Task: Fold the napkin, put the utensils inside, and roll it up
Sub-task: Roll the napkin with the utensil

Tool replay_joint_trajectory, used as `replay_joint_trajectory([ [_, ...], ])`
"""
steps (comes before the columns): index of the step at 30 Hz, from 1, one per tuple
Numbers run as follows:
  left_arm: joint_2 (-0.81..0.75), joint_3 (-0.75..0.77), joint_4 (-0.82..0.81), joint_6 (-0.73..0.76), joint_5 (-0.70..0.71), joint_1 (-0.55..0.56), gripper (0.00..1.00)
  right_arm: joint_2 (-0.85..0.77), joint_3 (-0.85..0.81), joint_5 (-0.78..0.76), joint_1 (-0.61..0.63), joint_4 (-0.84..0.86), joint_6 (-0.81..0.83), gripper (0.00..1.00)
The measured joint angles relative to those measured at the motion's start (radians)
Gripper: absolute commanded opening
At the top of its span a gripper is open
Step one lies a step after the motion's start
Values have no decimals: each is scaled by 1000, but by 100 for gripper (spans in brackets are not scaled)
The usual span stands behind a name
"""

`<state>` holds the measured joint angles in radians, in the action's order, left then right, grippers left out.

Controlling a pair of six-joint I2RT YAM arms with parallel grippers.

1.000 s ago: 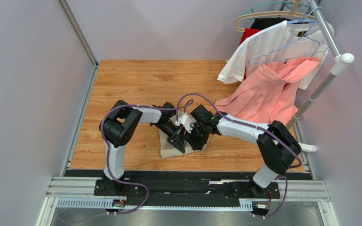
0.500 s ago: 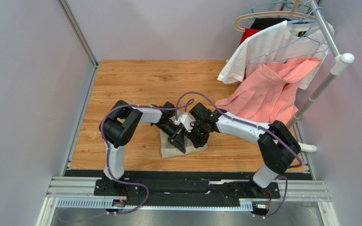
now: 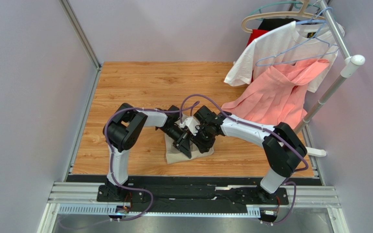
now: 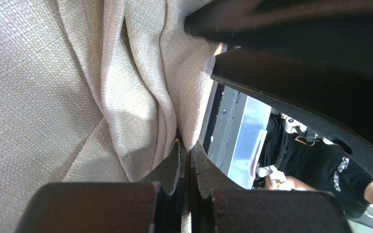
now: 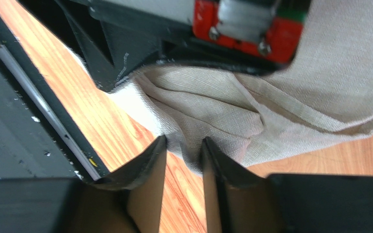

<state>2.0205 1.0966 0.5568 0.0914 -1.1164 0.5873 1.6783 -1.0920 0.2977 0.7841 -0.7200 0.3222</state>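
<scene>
One wooden table point(image 3: 140, 82) takes up most of the cell. The napkin point(image 3: 174, 155) is found bunched near its front edge, about midway across, directly under both wrists. From above most of the cloth is hidden, and only a beige corner and a narrow strip are seen beside the arms. No utensils can be made out in any view.

The napkin is judged to be light, limp and soft. Its coarse weave should give the pads good friction, but no shape will be kept, and any unsupported part is expected to sag and crease. Several layers are heaped together, so a pinch in the middle is likely to gather more than one. A hem or corner is thought the better hold, with the two holds set well apart so the cloth can be drawn flat.

The left gripper point(image 4: 186, 150) is closed, with a ridge of cloth nipped at the very tips. The right gripper point(image 5: 183, 145) is seen with its jaws a little apart, astride a folded edge, with bare wood showing below. That fold is not actually squeezed.
</scene>
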Motion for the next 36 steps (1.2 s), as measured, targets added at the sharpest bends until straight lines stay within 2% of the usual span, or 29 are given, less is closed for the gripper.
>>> replay_joint_trajectory([
  [6,14,1,-16,-28,-10,2,0,-69,72,-82,0,59,-54,51],
  [13,14,8,10,-58,0,1,0,-299,165,-289,-2,75,-98,55],
  [19,29,40,65,-64,3,1,0,-436,311,-431,183,229,-126,55],
  [26,55,56,102,-63,-6,0,0,-407,438,-559,400,479,-131,55],
  [31,58,56,105,-63,-9,0,0,-335,484,-633,469,620,-103,54],
  [36,68,57,106,-63,-19,0,0,-293,490,-648,483,686,-79,52],
])
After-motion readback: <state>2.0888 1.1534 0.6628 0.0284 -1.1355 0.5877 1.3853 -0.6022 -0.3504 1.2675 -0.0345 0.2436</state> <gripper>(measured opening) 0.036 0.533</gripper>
